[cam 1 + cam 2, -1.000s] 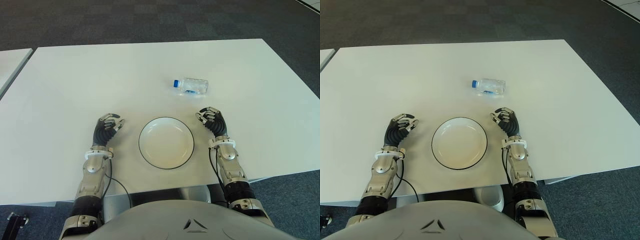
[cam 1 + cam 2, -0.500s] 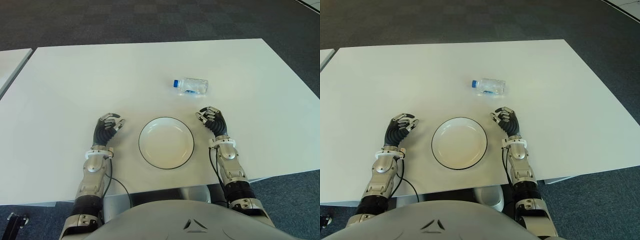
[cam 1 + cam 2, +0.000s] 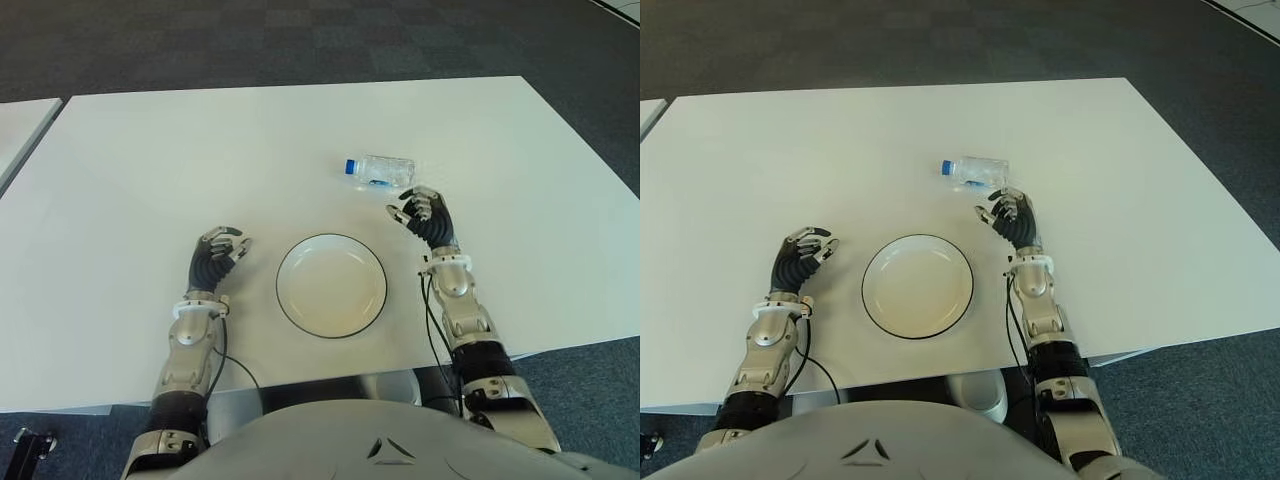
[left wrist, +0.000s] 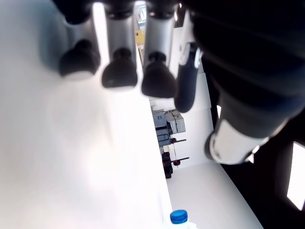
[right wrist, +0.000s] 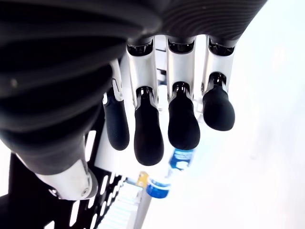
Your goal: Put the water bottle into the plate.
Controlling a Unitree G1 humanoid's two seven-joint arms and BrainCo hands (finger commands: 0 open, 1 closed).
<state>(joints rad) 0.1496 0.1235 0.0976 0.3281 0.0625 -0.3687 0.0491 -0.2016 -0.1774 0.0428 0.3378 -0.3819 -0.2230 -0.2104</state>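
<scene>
A clear water bottle (image 3: 380,172) with a blue cap lies on its side on the white table (image 3: 200,150), cap pointing left. The white plate (image 3: 331,285) with a dark rim sits empty near the front edge. My right hand (image 3: 420,212) hovers just short of the bottle, its near side, with fingers loosely curled and nothing in them. The right wrist view shows the bottle (image 5: 172,164) beyond the fingertips (image 5: 148,143), apart from them. My left hand (image 3: 218,245) shows to the left of the plate, relaxed and holding nothing.
Another white table's corner (image 3: 20,120) shows at the far left. Dark carpet (image 3: 300,40) surrounds the table. A black cable (image 3: 236,368) runs from the left forearm over the front edge.
My right hand has moved forward from beside the plate toward the bottle. The bottle, the plate and the left hand have kept their places.
</scene>
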